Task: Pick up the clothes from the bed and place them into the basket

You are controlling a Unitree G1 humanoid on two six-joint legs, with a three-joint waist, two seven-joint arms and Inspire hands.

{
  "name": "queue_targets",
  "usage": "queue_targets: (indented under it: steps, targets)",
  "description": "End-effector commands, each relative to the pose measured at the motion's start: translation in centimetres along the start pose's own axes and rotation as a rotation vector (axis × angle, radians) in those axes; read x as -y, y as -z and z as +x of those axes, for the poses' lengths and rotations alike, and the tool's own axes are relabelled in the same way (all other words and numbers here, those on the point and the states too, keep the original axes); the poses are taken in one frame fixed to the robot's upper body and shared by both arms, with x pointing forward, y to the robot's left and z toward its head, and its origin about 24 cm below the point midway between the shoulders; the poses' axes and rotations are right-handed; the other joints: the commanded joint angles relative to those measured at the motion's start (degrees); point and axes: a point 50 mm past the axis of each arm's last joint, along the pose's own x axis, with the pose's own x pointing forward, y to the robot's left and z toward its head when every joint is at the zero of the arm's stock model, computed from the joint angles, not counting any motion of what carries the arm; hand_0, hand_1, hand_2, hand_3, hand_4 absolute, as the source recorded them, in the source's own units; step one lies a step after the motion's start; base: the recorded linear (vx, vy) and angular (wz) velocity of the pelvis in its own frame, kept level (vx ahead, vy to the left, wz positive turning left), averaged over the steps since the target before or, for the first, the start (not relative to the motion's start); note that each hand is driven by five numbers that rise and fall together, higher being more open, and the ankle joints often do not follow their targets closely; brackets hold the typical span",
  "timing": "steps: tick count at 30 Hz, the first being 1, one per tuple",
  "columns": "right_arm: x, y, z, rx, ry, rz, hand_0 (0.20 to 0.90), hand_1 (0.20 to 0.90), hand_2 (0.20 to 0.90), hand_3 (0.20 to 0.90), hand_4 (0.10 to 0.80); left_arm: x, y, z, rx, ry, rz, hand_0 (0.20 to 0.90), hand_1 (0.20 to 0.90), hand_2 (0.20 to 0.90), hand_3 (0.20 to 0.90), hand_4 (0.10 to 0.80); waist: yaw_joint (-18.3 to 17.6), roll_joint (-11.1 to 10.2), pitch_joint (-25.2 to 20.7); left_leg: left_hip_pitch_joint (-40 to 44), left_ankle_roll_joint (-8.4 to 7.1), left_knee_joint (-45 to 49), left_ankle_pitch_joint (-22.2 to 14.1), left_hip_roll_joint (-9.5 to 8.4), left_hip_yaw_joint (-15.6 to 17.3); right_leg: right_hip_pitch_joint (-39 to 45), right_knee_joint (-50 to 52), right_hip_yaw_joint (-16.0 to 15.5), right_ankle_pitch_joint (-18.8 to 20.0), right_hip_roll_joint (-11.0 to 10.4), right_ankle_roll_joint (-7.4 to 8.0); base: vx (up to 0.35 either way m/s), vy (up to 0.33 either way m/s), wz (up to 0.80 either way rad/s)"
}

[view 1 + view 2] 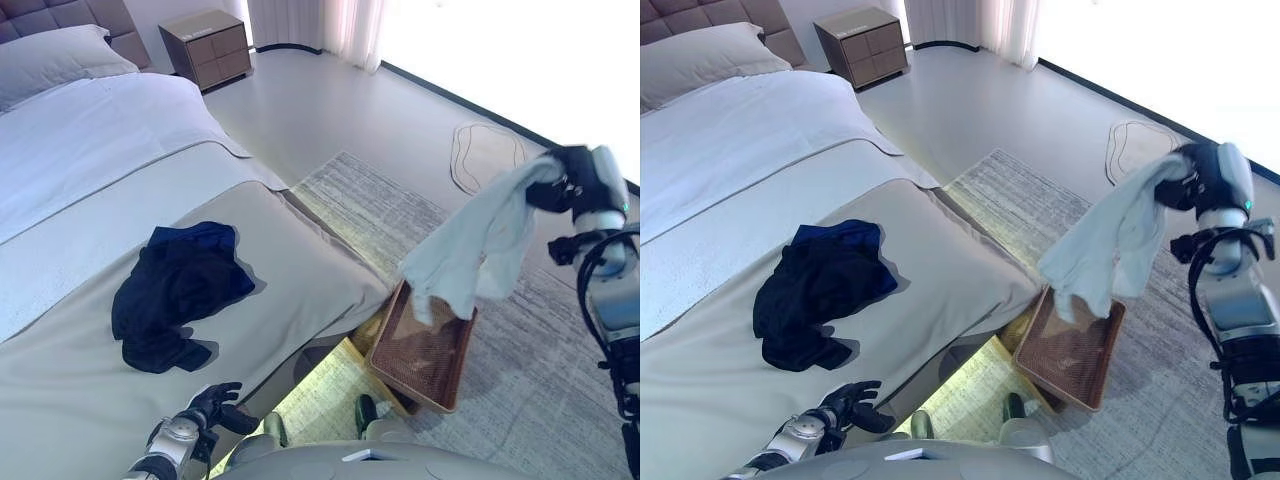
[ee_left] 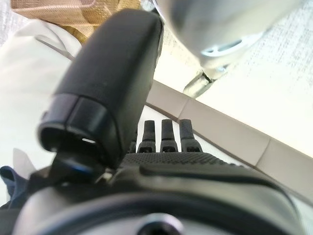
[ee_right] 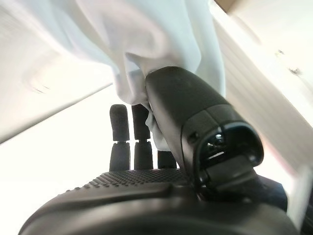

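Gripping a pale garment [image 1: 470,250], the right hand [image 1: 560,185] is raised at the right of the frame, thumb and fingers clamped on a bunched fold, as the right wrist view confirms. The cloth hangs down and to the frame's left from the hand, its long axis sloping diagonally, and its lower hem overlaps the upper rim of the basket [image 1: 425,350] in the head view. The basket stands on the rug [image 1: 380,205] beside the foot of the bed [image 1: 300,260], below and left of the hand. My judgement: the hand needs to travel left and down so the whole garment clears the rim before release.

The left hand [image 1: 215,400] shows at the bottom edge by the bed's near corner, fingers relaxed and holding nothing. A dark garment [image 1: 175,290] remains on the bed, in the left centre of the frame, nearer the left hand than the right.
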Motion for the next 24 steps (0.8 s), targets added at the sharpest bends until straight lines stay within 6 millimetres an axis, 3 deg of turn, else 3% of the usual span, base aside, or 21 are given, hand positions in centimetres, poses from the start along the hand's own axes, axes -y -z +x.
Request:
queue_targets:
  steps: [1, 6, 13, 19, 20, 21, 22, 24]
  targets:
    - [4.3, -4.1, 2.1, 0.124, 0.206, -0.009, 0.3, 0.3, 0.3, 0.2, 0.1, -2.4, -2.6, 0.1, 0.08, -0.043, 0.094, 0.9, 0.9, 0.9, 0.9, 0.8, 1.9, 1.2, 1.7, -3.4, 2.54, 7.4, -9.1, -1.4, -3.9, -5.4, 12.7, -1.9, -8.7, 1.0, -0.53, -0.303, -0.085, 0.01]
    - [2.8, -3.9, 3.3, 0.068, 0.207, -0.026, 0.3, 0.3, 0.3, 0.2, 0.1, -2.6, -7.8, 0.3, 0.244, -0.071, 0.069, 0.9, 0.9, 0.9, 0.9, 0.8, 1.3, 3.9, 8.5, -9.0, 2.23, 9.2, -7.7, -1.65, -4.9, -10.7, 15.9, -2.2, -9.4, 0.5, -1.53, -0.266, -0.059, 0.04]
    - [2.6, -3.7, 4.3, 0.023, 0.22, -0.092, 0.3, 0.3, 0.3, 0.2, 0.1, -1.9, -11.3, 0.0, 0.392, -0.065, -0.015, 0.9, 0.9, 0.9, 0.9, 0.8, 0.9, 8.3, 14.7, -15.2, 1.02, 14.6, -7.4, -1.94, -5.4, -16.5, 20.3, -2.7, -10.9, -0.6, -3.22, -0.129, -0.033, -0.01]
    - [3.4, -4.2, 5.4, -0.022, 0.268, -0.138, 0.3, 0.3, 0.3, 0.2, 0.1, -2.9, -13.2, -0.6, 0.496, -0.083, -0.11, 0.9, 0.9, 0.9, 0.9, 0.8, 0.9, 11.3, 18.9, -22.7, -0.06, 19.4, -6.6, -1.59, -5.3, -24.3, 25.4, -2.9, -12.1, -0.9, -4.67, -0.11, -0.082, -0.04]
    - [3.4, -4.2, 5.5, -0.03, 0.275, -0.143, 0.719, 0.719, 0.719, 0.689, 0.589, -3.1, -13.4, -0.8, 0.508, -0.086, -0.123, 0.9, 0.9, 0.9, 0.9, 0.8, 1.0, 11.6, 19.3, -23.1, -0.48, 20.4, -7.9, -1.64, -5.8, -25.0, 26.8, -2.4, -13.8, -0.8, -4.46, -0.022, -0.1, -0.05]
    - [3.7, -4.4, 5.7, -0.04, 0.29, -0.154, 0.846, 0.846, 0.846, 0.837, 0.737, -3.4, -13.6, -1.0, 0.528, -0.088, -0.136, 0.9, 0.9, 0.9, 0.9, 0.8, 1.1, 12.0, 20.1, -24.3, -0.48, 21.2, -7.8, -1.72, -5.7, -26.4, 27.9, -2.3, -14.1, -0.8, -4.72, -0.032, -0.097, -0.03]
    - [3.8, -4.5, 5.9, -0.054, 0.299, -0.16, 0.9, 0.9, 0.9, 0.9, 0.8, -3.5, -13.9, -1.1, 0.546, -0.09, -0.143, 0.9, 0.9, 0.9, 0.9, 0.8, 1.2, 12.4, 20.5, -25.8, -0.49, 21.8, -7.6, -1.76, -5.6, -27.9, 28.8, -2.3, -14.3, -0.8, -4.89, -0.11, -0.095, 0.03]
    - [4.4, -4.3, 6.4, -0.12, 0.326, -0.171, 0.9, 0.9, 0.9, 0.9, 0.8, -3.8, -14.6, -1.6, 0.589, -0.086, -0.157, 0.9, 0.9, 0.9, 0.9, 0.8, 2.1, 13.6, 20.5, -29.8, -0.62, 22.3, -6.7, -1.73, -5.2, -32.5, 30.8, -2.5, -14.8, -0.7, -5.24, -0.117, -0.108, 0.05]
